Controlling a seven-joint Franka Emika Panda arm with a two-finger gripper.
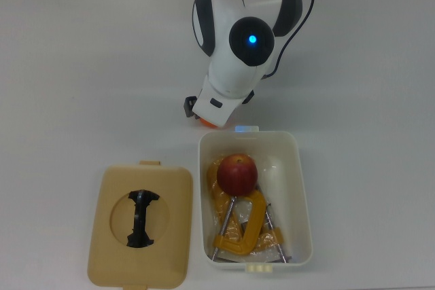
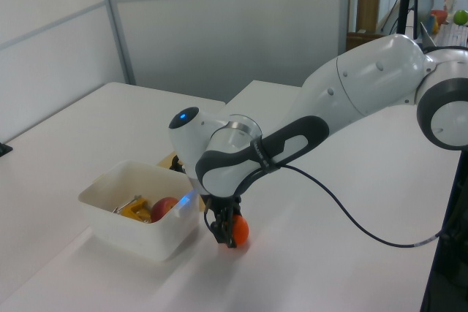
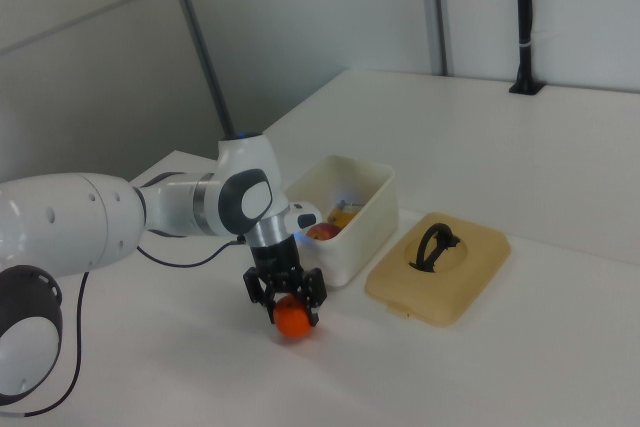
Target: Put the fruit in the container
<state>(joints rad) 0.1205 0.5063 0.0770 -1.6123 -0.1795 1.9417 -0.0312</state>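
Note:
The orange (image 3: 292, 322) lies on the white table just outside one short end of the cream tub (image 3: 365, 217). My gripper (image 3: 287, 309) points straight down over it with a black finger on each side, shut on it. In the top view the arm covers the gripper, and only a sliver of the orange (image 1: 206, 122) shows by the tub (image 1: 302, 188). The left view has the orange (image 2: 238, 231) at table level beside the tub (image 2: 124, 221). The dark red apple (image 1: 237, 173) rests inside the tub, on top of other things.
A yellow clamp (image 1: 250, 225) with metal rods lies in the tub under the apple. The tan lid (image 1: 112, 263) with a black handle lies flat beside the tub, at the top view's left. A black cable trails from the arm.

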